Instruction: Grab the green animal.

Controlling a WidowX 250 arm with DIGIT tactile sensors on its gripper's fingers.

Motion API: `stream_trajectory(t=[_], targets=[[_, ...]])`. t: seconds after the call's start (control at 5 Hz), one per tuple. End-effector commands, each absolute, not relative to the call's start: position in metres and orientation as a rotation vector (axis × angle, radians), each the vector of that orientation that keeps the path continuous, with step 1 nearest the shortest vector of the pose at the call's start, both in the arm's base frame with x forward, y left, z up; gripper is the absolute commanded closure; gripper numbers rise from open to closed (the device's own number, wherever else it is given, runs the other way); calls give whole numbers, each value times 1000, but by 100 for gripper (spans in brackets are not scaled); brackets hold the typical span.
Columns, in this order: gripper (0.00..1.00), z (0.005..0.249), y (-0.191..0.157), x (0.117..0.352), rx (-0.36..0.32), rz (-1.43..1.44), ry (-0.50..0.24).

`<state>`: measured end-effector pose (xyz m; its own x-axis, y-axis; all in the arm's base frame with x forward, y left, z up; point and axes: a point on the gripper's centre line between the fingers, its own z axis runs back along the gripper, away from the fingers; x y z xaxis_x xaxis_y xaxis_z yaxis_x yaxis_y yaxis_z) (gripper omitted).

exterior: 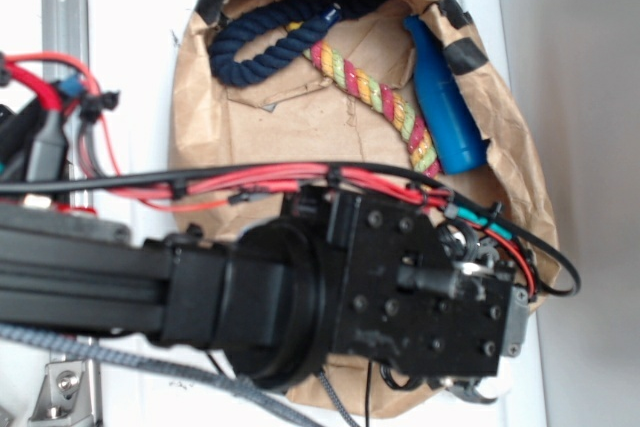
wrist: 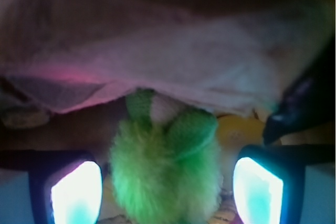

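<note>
The tool (wrist: 167,184) is seen spread wide, its two fingers (wrist: 76,192) standing either side of the green animal (wrist: 165,174), which sits between them, apparently untouched. A yellow shape (wrist: 239,132) is glimpsed just beyond it, under crumpled paper (wrist: 173,61).

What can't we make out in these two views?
- Exterior: green animal hidden under the arm; gripper mostly blocked by the wrist housing.
- Wrist: green animal blurred, bottom cut off; contact with the fingers unclear.
- Wrist: yellow patch behind it, unidentifiable.
</note>
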<state>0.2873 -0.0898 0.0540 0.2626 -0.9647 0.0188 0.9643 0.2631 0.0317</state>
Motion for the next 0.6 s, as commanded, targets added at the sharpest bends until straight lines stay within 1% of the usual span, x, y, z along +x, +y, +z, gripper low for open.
stream_trajectory(t=[0.0,0.2,0.4], targets=[[100,56,-95,284,-38,-1249,-73],[100,64,-88,281,-87,-1215,-122],[100,81,-74,278,-66,-1173,-151]])
